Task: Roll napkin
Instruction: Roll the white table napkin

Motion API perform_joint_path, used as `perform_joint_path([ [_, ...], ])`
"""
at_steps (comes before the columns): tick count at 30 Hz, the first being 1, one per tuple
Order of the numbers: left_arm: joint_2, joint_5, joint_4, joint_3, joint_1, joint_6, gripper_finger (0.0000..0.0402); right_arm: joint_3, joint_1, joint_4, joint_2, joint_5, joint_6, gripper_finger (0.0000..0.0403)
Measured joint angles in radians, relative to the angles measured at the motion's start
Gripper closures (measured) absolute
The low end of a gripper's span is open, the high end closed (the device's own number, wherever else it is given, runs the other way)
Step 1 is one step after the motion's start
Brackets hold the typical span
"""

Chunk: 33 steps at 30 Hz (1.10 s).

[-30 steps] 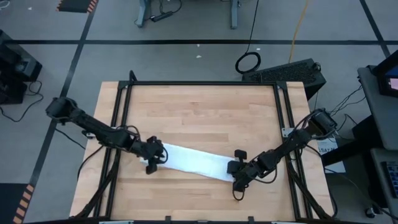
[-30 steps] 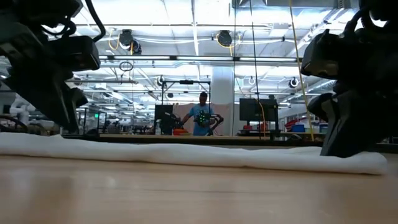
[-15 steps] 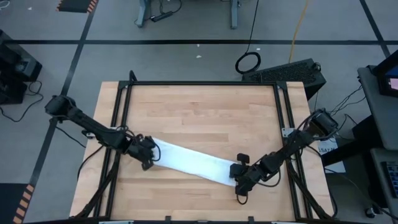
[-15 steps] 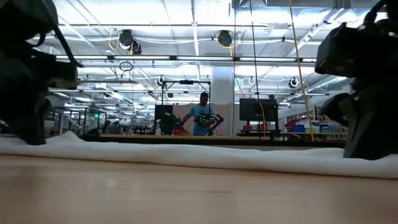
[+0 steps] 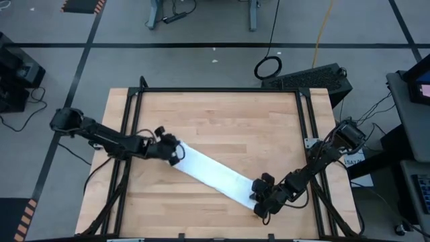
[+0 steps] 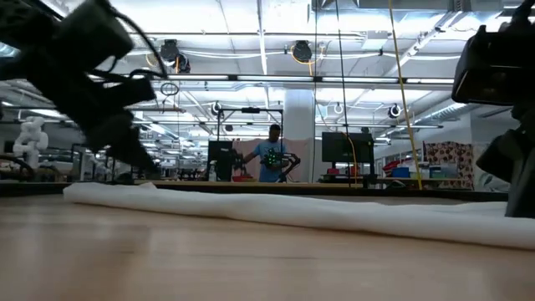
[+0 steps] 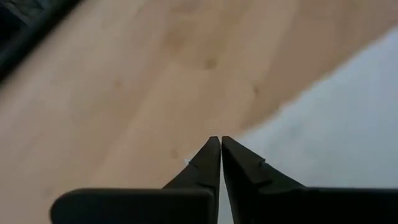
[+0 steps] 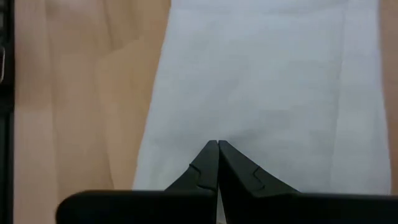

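The white napkin (image 5: 218,173) lies flat on the wood table as a long narrow strip. It runs slantwise from the left middle toward the near right. The low view shows the napkin (image 6: 292,209) as a low flat band. My left gripper (image 5: 176,153) is shut at the strip's far-left end. My right gripper (image 5: 259,197) is shut at its near-right end. In the low view my left arm (image 6: 100,92) slants down to the strip's left end, and my right arm (image 6: 510,125) stands at the picture's right edge. My left gripper has its shut fingertips on the side edge of the napkin's far-left end (image 7: 245,134). It slants down from the table's left. White cloth shows to the right of the tips. That end lies on the table. My right gripper has its shut fingertips on the middle of the napkin's near-right end (image 8: 217,134). It slants down from the table's right, with the fingers along the strip. Fold lines (image 8: 342,74) run lengthwise in the cloth, so it has more than one layer. The cloth lies flat on the table.
Black metal rails (image 5: 215,89) frame the table at its far edge and down both sides. Bare wood (image 5: 222,121) lies beyond the napkin. A person (image 6: 272,159) stands far off in the room behind the table.
My left gripper has gone toward the far edge and a little right, turned, and shut at the napkin's left end, which went with it. My right gripper has gone toward the near right corner with the other end. The strip has turned about and now slants more steeply.
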Motion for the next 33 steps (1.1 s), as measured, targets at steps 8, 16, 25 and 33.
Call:
perform_joint_path([
  [8, -0.073, 0.329, -0.096, 0.127, 0.023, -0.022, 0.0375, 0.001, 0.006, 0.002, -0.037, 0.022, -0.036, 0.0403],
  [16, -0.001, 0.325, -0.38, 0.127, -0.142, -0.318, 0.0375, 0.003, -0.016, 0.002, -0.116, 0.076, -0.279, 0.0403],
  [25, 0.167, 0.143, -0.286, 0.085, -0.007, -0.199, 0.0376, 0.003, -0.122, 0.074, -0.095, 0.17, -0.447, 0.0403],
  [33, 0.184, 0.062, 0.064, 0.078, 0.231, 0.42, 0.0376, 0.004, -0.125, 0.182, -0.06, 0.17, -0.471, 0.0403],
])
